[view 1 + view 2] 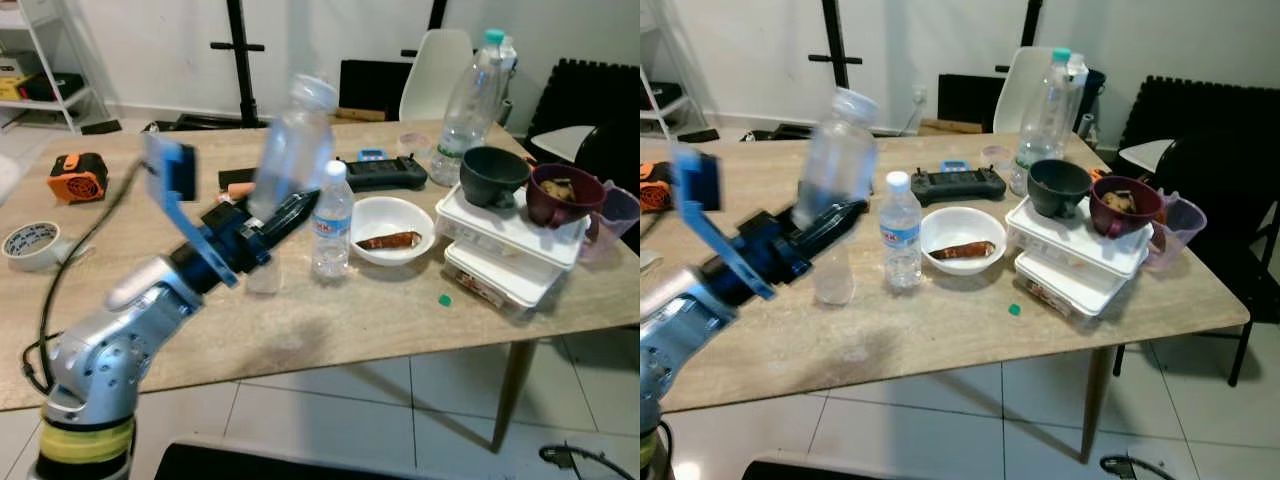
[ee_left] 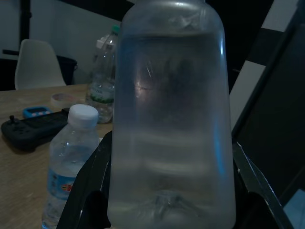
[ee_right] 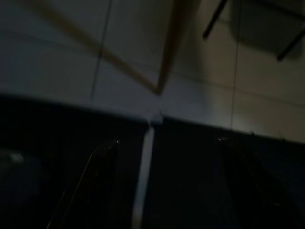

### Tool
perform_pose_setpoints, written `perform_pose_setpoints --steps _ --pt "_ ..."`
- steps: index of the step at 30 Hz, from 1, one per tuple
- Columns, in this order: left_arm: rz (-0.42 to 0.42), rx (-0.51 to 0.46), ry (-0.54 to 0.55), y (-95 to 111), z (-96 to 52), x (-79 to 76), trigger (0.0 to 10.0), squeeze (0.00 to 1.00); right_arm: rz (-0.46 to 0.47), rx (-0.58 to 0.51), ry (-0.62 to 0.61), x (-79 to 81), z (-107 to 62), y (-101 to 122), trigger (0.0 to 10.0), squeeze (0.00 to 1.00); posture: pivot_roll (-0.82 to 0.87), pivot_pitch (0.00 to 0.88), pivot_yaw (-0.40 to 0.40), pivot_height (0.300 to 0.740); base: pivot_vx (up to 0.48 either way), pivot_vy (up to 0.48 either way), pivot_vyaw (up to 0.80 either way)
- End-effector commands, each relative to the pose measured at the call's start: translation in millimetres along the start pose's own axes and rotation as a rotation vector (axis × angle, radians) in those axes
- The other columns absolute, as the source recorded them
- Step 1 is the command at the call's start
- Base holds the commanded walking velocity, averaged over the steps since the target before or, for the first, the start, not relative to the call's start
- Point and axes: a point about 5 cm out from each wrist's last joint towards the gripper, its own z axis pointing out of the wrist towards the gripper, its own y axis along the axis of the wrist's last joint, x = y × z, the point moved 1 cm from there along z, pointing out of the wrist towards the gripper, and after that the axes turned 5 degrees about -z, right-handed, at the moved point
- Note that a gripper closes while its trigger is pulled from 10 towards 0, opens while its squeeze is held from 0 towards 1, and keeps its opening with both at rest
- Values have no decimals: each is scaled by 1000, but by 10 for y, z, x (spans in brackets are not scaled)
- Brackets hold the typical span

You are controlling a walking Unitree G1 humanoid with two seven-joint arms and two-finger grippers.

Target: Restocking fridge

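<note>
One arm up: left gripper [image 1: 285,215] clamps tilted bottle [image 1: 290,150] above table [image 1: 330,320].

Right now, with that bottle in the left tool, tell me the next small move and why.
Probably lift it higher: the left tool grips the clear bottle tilted above the table, right beside the small water bottle, which a sideways swing could topple.

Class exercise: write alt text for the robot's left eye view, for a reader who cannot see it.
The robot's left gripper holds a clear plastic bottle lifted above a wooden table. Beside it stand a small water bottle, a white bowl and stacked food containers.
</note>
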Motion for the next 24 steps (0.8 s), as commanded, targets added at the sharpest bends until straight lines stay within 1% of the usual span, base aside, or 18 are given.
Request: perform_pose_setpoints --steps 1,2,4,6,7,8,9,11,12,13,15,17,18,19,20,22,23,24 --pt "-88 -5 -40 -215 158 -210 10000 0 85 -163 -86 -72 89 375 10000 0 -79 160 10 740 0 0 0" --pt "-88 -5 -40 -215 158 -210 10000 0 85 -163 -86 -72 89 375 10000 0 -79 160 10 740 0 0 0" --pt "-140 -1 -33 -371 305 -306 10000 0 151 -256 -295 -343 100 635 10000 0 -78 162 10 740 0 0 0" --pt "-163 1 -40 -427 375 -356 10000 0 207 -281 -457 -548 63 720 10000 0 -84 164 14 740 0 0 0" --pt "-170 2 -43 -432 385 -373 10000 0 228 -282 -506 -605 47 726 10000 0 -84 164 14 740 0 0 0" --pt "-174 4 -47 -429 396 -390 10000 0 277 -263 -604 -722 6 699 10000 0 -86 164 17 740 0 0 0" --pt "-174 4 -47 -429 396 -390 10000 0 277 -263 -604 -722 6 699 10000 0 -86 164 17 740 0 0 0" --pt "-174 1 -50 -405 431 -388 10000 0 418 -225 -804 -972 -109 615 10000 0 -86 163 26 740 0 0 0" --pt "-172 -1 -49 -391 447 -384 10000 0 475 -219 -865 -1056 -157 591 10000 0 -86 163 27 740 0 0 0" --pt "-170 -2 -50 -379 457 -379 10000 0 489 -228 -902 -1116 -193 605 10000 0 -85 165 32 740 0 0 0" --pt "-169 -2 -49 -375 469 -381 10000 0 479 -253 -930 -1174 -225 662 10000 0 -85 165 32 740 0 0 0" --pt "-167 1 -53 -378 490 -385 10000 0 436 -356 -956 -1291 -277 905 10000 0 -83 164 37 740 0 0 0" --pt "-167 1 -53 -378 490 -385 10000 0 436 -356 -956 -1291 -277 905 10000 0 -83 164 37 740 0 0 0" --pt "-167 2 -54 -382 498 -388 10000 0 417 -399 -966 -1329 -299 1018 10000 0 -84 164 38 740 0 0 0" --pt "-152 11 -66 -393 514 -402 10000 0 384 -508 -951 -1388 -333 1311 10000 0 -86 163 38 740 0 0 0" --pt "-128 26 -85 -404 539 -429 10000 0 327 -675 -918 -1424 -419 1752 10000 0 -86 163 37 740 0 0 0" --pt "-128 26 -85 -404 539 -429 10000 0 327 -675 -918 -1424 -419 1752 10000 0 -86 163 37 740 0 0 0" --pt "-120 30 -92 -406 548 -439 10000 0 305 -734 -903 -1420 -460 1905 10000 0 -86 163 37 740 0 0 0"
